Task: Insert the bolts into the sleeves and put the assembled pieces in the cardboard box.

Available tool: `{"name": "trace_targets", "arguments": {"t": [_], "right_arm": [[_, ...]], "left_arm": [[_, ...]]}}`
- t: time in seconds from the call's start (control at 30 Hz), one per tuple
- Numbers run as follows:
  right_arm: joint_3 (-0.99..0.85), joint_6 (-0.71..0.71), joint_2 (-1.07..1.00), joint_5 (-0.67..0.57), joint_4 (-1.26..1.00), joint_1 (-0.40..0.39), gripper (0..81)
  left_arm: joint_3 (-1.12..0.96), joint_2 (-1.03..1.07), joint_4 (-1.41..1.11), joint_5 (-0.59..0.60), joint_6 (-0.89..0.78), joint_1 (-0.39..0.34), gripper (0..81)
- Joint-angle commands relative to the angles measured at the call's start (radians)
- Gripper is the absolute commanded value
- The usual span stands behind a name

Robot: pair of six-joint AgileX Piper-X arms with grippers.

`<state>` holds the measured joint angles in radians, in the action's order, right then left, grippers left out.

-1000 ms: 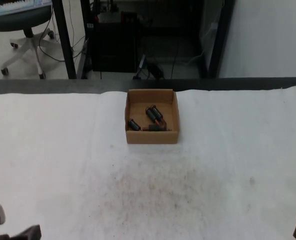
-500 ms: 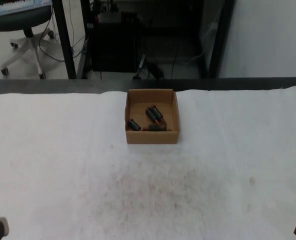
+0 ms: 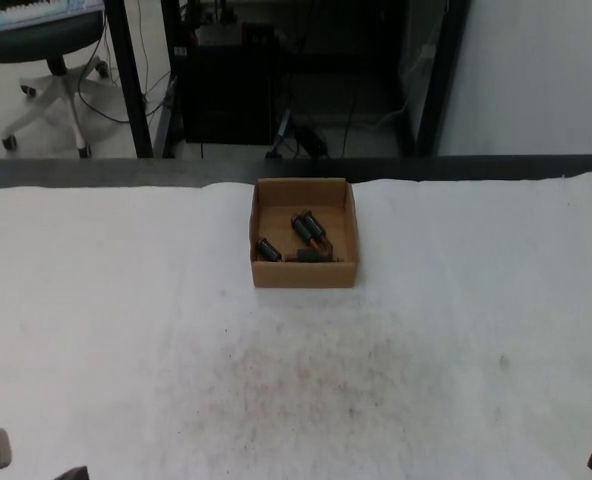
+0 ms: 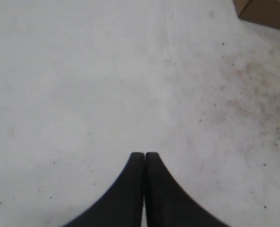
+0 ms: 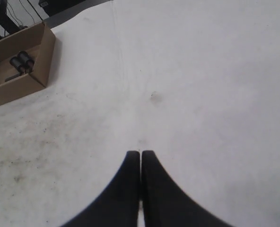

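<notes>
Left gripper (image 4: 144,155): fingers pressed together tip to tip, low over speckled white cloth (image 3: 126,300). Right gripper (image 5: 140,153): fingers likewise closed against each other, above the same cloth. Cardboard box (image 3: 304,274): well apart from both grippers, far middle of cloth, open-topped, dark assembled pieces (image 3: 309,228) lying inside.

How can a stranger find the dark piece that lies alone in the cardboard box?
On the white cloth-covered bench stands an open brown cardboard box. Inside, the short dark piece lies near the front wall on the left; unlike the two dark pieces lying side by side, it lies apart.
</notes>
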<state>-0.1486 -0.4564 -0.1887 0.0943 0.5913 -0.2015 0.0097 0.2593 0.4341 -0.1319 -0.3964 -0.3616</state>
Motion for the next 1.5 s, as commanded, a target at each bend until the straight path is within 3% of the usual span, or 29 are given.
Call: {"name": "trace_targets", "arguments": {"t": [0.0,0.23,1.1,1.23,1.37,1.47], "right_arm": [[0.017,-0.007,0.013,0.005,-0.033,0.003,0.8],[0.139,-0.007,0.142,0.005,-0.107,0.003,0.8],[0.149,-0.003,0.189,0.014,-0.095,0.004,0.8],[0.149,0.073,0.189,0.217,-0.093,0.004,0.8],[0.149,0.258,0.189,0.421,-0.045,0.004,0.8],[0.149,0.277,0.189,0.453,-0.041,0.004,0.8]], "left_arm": [[-0.010,-0.074,0.004,0.008,-0.008,-0.005,0.3],[-0.010,-0.259,-0.003,0.008,-0.008,-0.005,0.3],[-0.010,-0.259,-0.004,0.014,-0.008,-0.005,0.3],[-0.010,-0.259,-0.004,0.014,-0.008,-0.005,0.3],[-0.010,-0.259,-0.004,0.014,-0.008,-0.005,0.3],[-0.010,-0.259,-0.004,0.014,-0.008,-0.005,0.3]]}}
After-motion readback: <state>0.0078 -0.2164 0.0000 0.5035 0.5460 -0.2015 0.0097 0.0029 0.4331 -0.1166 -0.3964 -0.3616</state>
